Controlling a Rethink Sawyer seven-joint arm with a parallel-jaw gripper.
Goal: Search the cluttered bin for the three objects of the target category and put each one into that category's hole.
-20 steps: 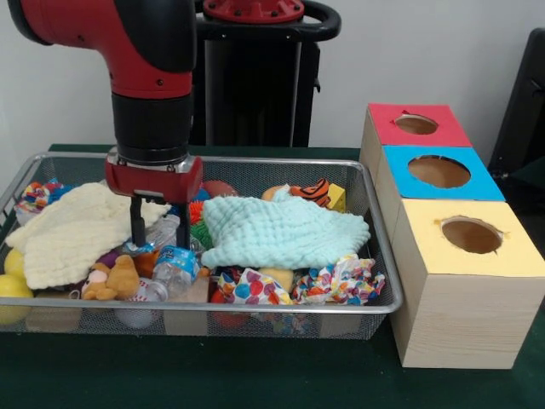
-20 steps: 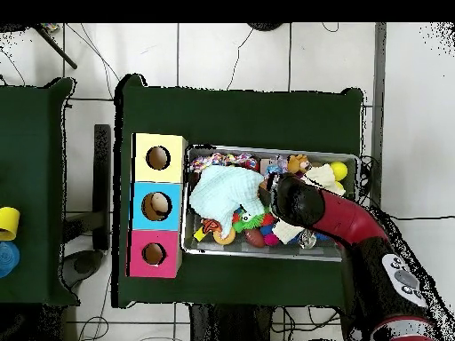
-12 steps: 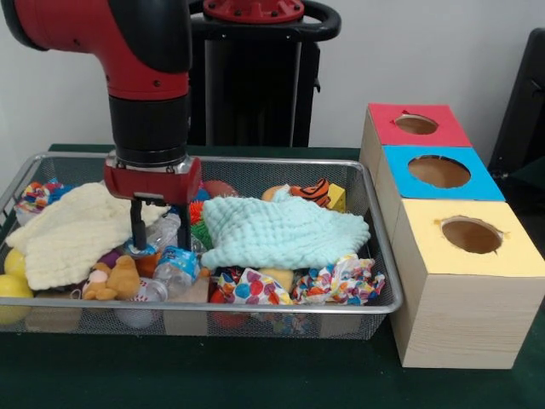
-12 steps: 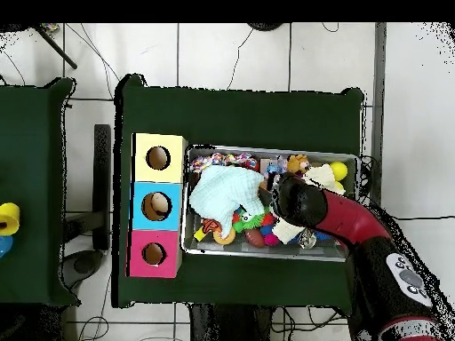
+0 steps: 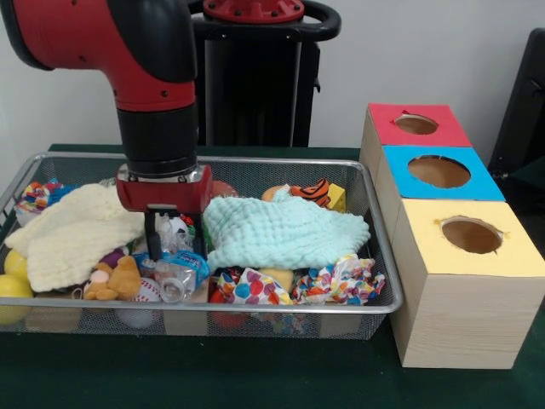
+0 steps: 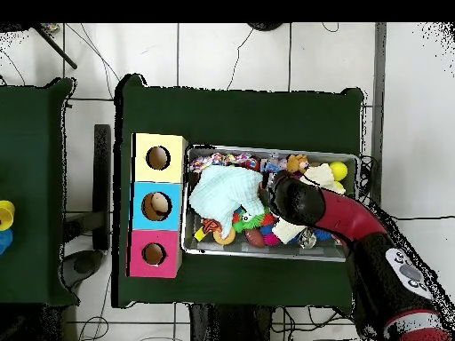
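My gripper (image 5: 176,247) hangs low in the wire bin (image 5: 385,256), left of centre, open. Its two black fingers (image 5: 153,243) stand either side of a crumpled clear plastic bottle (image 5: 175,232). A second squashed bottle with a blue label (image 5: 180,273) lies just in front of it. Three boxes with round holes stand in a row to the right: red (image 5: 417,125), blue (image 5: 438,172) and yellow (image 5: 471,236). In the overhead view the arm (image 6: 304,205) covers the gripper, and the boxes show as yellow (image 6: 158,158), blue (image 6: 156,206) and red (image 6: 154,254).
A cream cloth (image 5: 72,234) covers the bin's left side and a mint-green cloth (image 5: 281,230) its middle. Around them lie a small teddy bear (image 5: 115,279), yellow balls (image 5: 13,285), a tiger-striped toy (image 5: 315,192) and spotted wrappers (image 5: 255,287).
In the front view the gripper has shifted right and a little lower, from the edge of the cream cloth to straddle the crumpled bottle. Its fingers keep the same spread.
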